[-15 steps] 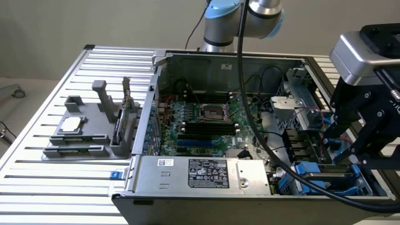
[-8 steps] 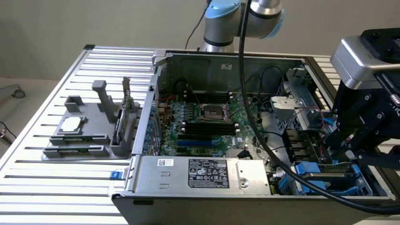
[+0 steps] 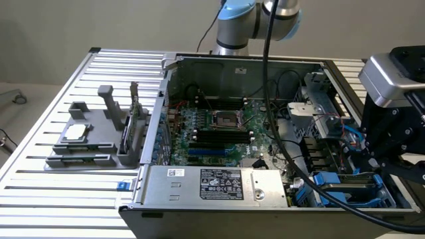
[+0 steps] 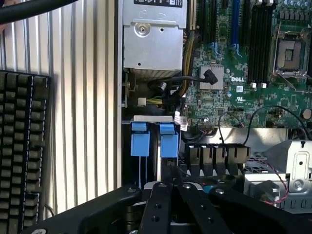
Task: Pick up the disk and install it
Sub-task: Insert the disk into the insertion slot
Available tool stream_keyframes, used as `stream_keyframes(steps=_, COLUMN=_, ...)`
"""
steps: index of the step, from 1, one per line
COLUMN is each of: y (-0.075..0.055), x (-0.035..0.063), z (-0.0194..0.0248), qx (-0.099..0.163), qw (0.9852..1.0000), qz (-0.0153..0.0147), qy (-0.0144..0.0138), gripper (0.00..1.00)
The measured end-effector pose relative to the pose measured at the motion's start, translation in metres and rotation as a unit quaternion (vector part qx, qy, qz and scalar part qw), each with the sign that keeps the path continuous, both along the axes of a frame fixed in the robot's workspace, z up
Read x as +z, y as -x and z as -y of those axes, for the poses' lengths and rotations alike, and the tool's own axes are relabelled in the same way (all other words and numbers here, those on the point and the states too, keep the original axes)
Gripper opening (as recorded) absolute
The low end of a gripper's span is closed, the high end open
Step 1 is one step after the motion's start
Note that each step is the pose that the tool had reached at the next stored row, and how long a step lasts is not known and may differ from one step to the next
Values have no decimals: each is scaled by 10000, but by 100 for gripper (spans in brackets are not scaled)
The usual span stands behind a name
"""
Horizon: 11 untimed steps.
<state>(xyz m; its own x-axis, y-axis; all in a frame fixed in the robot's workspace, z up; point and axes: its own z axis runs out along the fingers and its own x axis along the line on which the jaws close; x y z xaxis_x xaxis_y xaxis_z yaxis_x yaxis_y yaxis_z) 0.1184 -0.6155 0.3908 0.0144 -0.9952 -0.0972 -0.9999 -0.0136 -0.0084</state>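
The disk (image 3: 347, 188) sits in the drive bay at the near corner of the open computer case (image 3: 232, 64), on the exterior view's right. Its bright blue carrier frames a grey metal body. In the wrist view two blue carrier tabs (image 4: 169, 141) stand side by side, with a silver edge between them. My black gripper (image 3: 379, 152) hangs right over this bay. In the wrist view the gripper (image 4: 174, 174) has its fingers drawn together, the tips clear of the blue tabs. The lower part of the disk is hidden inside the bay.
A large silver box with a white sticker (image 3: 212, 184) lies beside the bay, and the green motherboard (image 3: 219, 129) is beyond it. Loose cables (image 4: 170, 85) run close to the disk. A grey fixture (image 3: 93, 142) holding a small chip stands on the slatted table. A black keyboard (image 4: 22, 146) lies outside the case.
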Motion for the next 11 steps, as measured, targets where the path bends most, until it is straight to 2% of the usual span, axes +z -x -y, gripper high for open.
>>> stream_keyframes(steps=11, y=-68, x=-201, z=0, qx=101, qw=9999, qz=0, qy=0, gripper=11)
